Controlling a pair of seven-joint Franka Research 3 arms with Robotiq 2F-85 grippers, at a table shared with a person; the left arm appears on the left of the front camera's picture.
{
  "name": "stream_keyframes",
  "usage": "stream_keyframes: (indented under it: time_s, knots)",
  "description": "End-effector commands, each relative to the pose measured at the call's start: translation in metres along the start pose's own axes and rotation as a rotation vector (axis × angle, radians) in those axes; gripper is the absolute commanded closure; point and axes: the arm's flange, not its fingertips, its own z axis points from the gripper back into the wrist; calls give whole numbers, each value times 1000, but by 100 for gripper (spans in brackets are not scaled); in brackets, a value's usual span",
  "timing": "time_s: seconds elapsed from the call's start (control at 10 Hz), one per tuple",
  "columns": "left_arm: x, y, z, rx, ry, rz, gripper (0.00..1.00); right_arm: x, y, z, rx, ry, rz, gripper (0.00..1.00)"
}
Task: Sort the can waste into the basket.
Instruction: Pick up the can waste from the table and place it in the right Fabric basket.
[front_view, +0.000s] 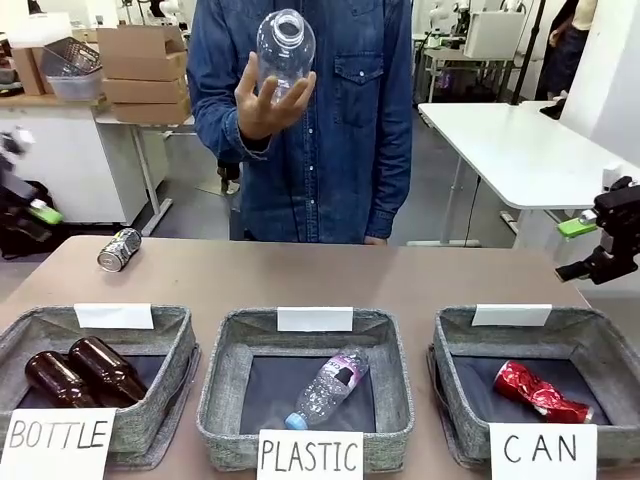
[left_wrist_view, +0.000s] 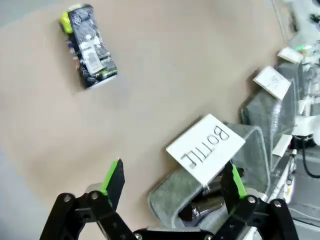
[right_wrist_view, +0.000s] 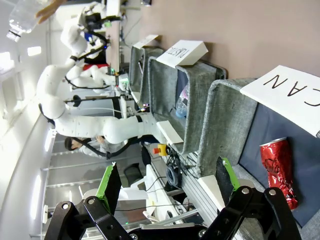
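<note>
The silver-grey can with dark print (front_view: 119, 249) lies on its side on the bare table at the far left; in the left wrist view the same can (left_wrist_view: 89, 46) lies well ahead of my left gripper (left_wrist_view: 174, 182), which is open and holds nothing. The red can (front_view: 540, 392) lies inside the CAN basket (front_view: 455, 335) at the front right. My right gripper (front_view: 580, 250) hangs open beside and above that basket's far right corner. The right wrist view has the right gripper (right_wrist_view: 166, 181) empty, with the red can (right_wrist_view: 279, 167) in the CAN basket (right_wrist_view: 230, 125). The left gripper (front_view: 35, 222) sits blurred at the left edge.
A person across the table holds a clear plastic bottle (front_view: 285, 45) up in one hand. The PLASTIC basket (front_view: 225, 345) in the middle holds one plastic bottle (front_view: 325, 388). The BOTTLE basket (front_view: 170, 330) at the left holds two brown glass bottles (front_view: 105, 368).
</note>
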Motion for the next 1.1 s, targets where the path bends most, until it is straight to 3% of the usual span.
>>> stream_keyframes:
  time_s: [0.0, 0.2, 0.5, 1.0]
  knots:
    - [20, -11, -47, 143, 91, 10, 0, 0, 1, -1, -6, -11, 9, 0]
    - [45, 0, -80, 335, 98, 7, 0, 0, 1, -1, -6, -11, 9, 0]
    - [61, 13, -96, 461, 80, 26, 0, 0, 1, -1, -6, -11, 9, 0]
    - [67, 23, -96, 452, -4, -30, 0, 0, 1, -1, -6, -11, 9, 0]
